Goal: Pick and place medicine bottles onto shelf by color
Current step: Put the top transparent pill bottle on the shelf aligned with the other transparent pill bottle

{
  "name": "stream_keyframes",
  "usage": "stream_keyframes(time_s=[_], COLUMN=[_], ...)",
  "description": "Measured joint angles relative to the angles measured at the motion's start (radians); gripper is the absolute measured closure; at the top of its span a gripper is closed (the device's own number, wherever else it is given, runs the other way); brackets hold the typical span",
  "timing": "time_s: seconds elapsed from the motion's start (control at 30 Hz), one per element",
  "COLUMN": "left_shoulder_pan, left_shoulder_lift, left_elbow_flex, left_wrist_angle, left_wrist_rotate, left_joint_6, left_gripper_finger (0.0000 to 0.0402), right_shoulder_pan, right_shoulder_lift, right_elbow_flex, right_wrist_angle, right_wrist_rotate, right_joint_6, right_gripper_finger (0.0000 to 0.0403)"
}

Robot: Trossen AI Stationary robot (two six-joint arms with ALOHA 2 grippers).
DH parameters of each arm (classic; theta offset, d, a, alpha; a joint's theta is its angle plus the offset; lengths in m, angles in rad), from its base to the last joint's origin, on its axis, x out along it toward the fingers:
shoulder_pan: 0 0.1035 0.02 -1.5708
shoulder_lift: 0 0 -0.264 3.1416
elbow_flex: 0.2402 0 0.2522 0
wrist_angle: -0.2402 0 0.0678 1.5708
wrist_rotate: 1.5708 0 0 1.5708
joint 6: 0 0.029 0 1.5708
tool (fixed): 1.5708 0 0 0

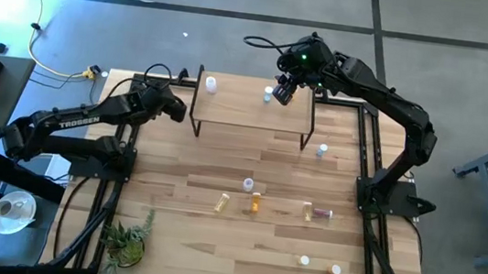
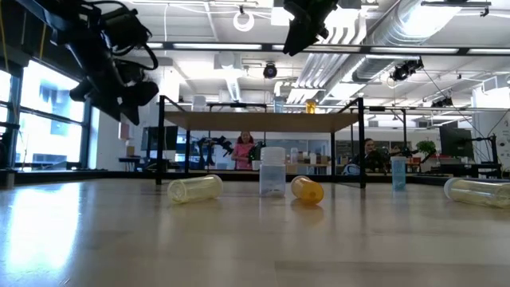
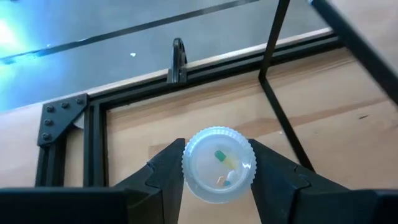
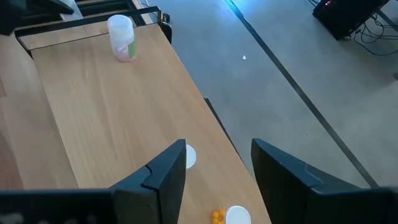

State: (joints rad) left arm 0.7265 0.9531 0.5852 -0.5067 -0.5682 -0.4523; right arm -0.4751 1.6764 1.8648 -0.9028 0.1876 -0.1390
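- Left tool [image 3: 217, 186] closed on a small clear round bottle [image 3: 219, 164] with ribbed white cap, beside the left end of the shelf [image 1: 252, 110].
- Right tool [image 4: 217, 171] open, empty, above the shelf's right end.
- Light smooth wood board, thin black legs; three bottles standing on it.
- Other cylindrical bottles scattered on the wooden worktop [image 1: 223, 162].
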Motion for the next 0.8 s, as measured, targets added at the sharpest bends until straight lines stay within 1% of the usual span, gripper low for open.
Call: stream_keyframes(time_s=[0.2, 0.43, 0.53, 0.63, 0.73, 0.8], left_shoulder_pan=[0.0, 0.0, 0.0, 0.0, -0.001, -0.003], left_shoulder_lift=[-0.045, -0.068, -0.063, -0.045, -0.009, 0.029], left_elbow_flex=[0.098, 0.279, 0.365, 0.449, 0.531, 0.584], left_wrist_angle=[-0.094, -0.238, -0.261, -0.261, -0.272, -0.289], left_wrist_rotate=[-0.018, -0.017, 0.044, 0.14, 0.227, 0.265], left_joint_6=[0.057, 0.12, 0.158, 0.193, 0.202, 0.224], left_gripper_finger=[0.026, 0.0261, 0.0261, 0.0261, 0.0261, 0.0261], right_shoulder_pan=[0.0, 0.0, 0.0, 0.0, 0.0, 0.0], right_shoulder_lift=[0.0, 0.0, 0.0, 0.0, 0.0, 0.0], right_elbow_flex=[0.0, 0.0, 0.0, 0.0, 0.0, 0.0], right_wrist_angle=[0.0, 0.0, 0.0, 0.0, 0.0, 0.0], right_wrist_rotate=[0.0, 0.0, 0.0, 0.003, 0.003, 0.003], right_joint_6=[0.0, 0.0, 0.0, 0.0, 0.0, 0.0], right_gripper_finger=[0.023, 0.023, 0.023, 0.023, 0.023, 0.023])
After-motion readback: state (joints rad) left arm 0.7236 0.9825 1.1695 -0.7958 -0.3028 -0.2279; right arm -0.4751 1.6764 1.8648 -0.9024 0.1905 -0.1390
